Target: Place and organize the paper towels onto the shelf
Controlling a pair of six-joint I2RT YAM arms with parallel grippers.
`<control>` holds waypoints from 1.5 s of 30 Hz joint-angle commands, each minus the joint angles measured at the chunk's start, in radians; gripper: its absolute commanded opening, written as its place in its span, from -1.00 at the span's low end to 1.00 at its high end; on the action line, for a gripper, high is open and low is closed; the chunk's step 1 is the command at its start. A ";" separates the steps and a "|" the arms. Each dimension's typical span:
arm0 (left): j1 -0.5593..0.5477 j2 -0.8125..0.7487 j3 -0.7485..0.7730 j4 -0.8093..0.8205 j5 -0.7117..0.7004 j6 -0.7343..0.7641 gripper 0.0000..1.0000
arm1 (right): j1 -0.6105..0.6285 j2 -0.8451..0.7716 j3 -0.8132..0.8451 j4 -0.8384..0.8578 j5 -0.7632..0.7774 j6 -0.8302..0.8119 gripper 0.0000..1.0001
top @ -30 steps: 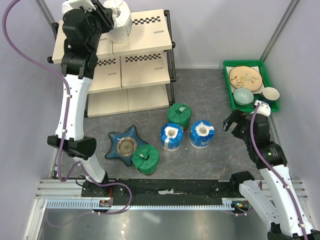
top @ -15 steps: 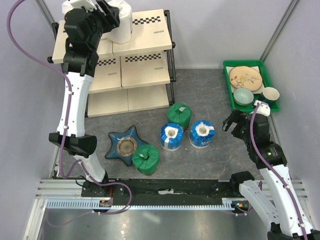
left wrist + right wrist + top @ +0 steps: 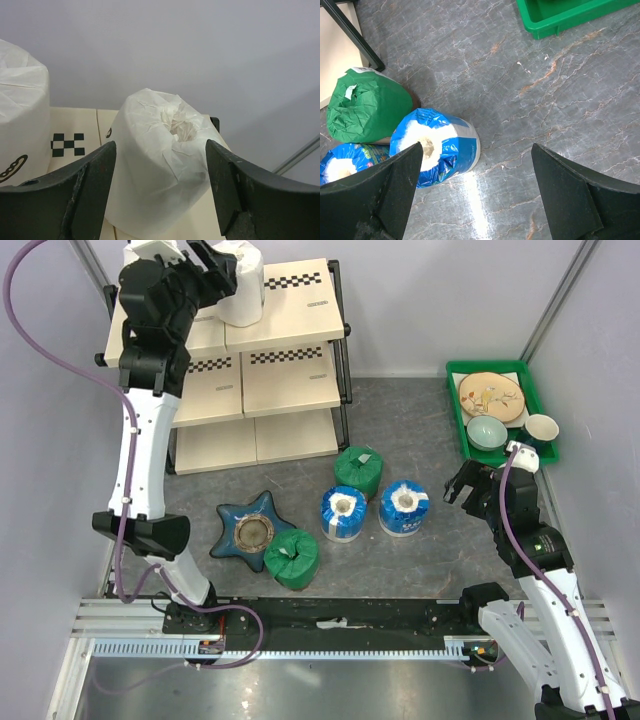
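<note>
The shelf (image 3: 290, 310) stands at the back left. A white paper towel roll (image 3: 160, 165) stands upright on its top board (image 3: 75, 120), and a second white roll (image 3: 22, 125) stands to its left. My left gripper (image 3: 160, 150) is open around the first roll (image 3: 243, 285), with a gap on the right side. On the floor stand two blue rolls (image 3: 342, 512) (image 3: 404, 507) and two green rolls (image 3: 358, 470) (image 3: 292, 558). My right gripper (image 3: 477, 150) hangs open and holds nothing, just right of a blue roll (image 3: 435, 150).
A blue star-shaped dish (image 3: 250, 530) lies by the near green roll. A green tray (image 3: 500, 405) of dishes sits at the back right, its corner (image 3: 570, 15) showing in the right wrist view. A black shelf leg (image 3: 350, 35) stands near the far green roll (image 3: 367, 110).
My left gripper has opened and let go of the white roll, which now rests on the top shelf. The right arm has not moved.
</note>
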 commanded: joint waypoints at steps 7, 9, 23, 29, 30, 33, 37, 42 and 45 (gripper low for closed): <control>0.035 -0.168 -0.040 0.081 0.014 -0.010 0.62 | -0.002 0.002 -0.003 0.025 -0.012 -0.016 0.96; 0.047 -0.206 -0.080 0.107 -0.004 -0.002 0.63 | -0.002 0.006 -0.003 0.027 -0.016 -0.019 0.96; 0.294 -0.088 0.050 0.035 0.017 -0.130 0.64 | -0.002 0.013 -0.003 0.028 -0.028 -0.025 0.96; 0.396 -0.018 0.059 0.049 0.131 -0.223 0.64 | -0.001 0.024 -0.006 0.030 -0.029 -0.027 0.96; 0.402 -0.010 0.059 0.052 0.140 -0.228 0.65 | -0.001 0.024 -0.006 0.030 -0.029 -0.025 0.96; 0.420 0.013 0.059 0.060 0.184 -0.262 0.73 | -0.001 0.022 -0.008 0.030 -0.028 -0.024 0.96; 0.445 0.041 0.055 0.085 0.272 -0.326 0.74 | -0.002 0.016 -0.009 0.030 -0.029 -0.021 0.96; 0.457 0.027 -0.008 0.170 0.315 -0.372 0.78 | -0.002 0.015 -0.009 0.030 -0.032 -0.022 0.96; 0.460 0.025 -0.021 0.207 0.329 -0.384 0.79 | -0.001 0.016 -0.009 0.030 -0.032 -0.024 0.96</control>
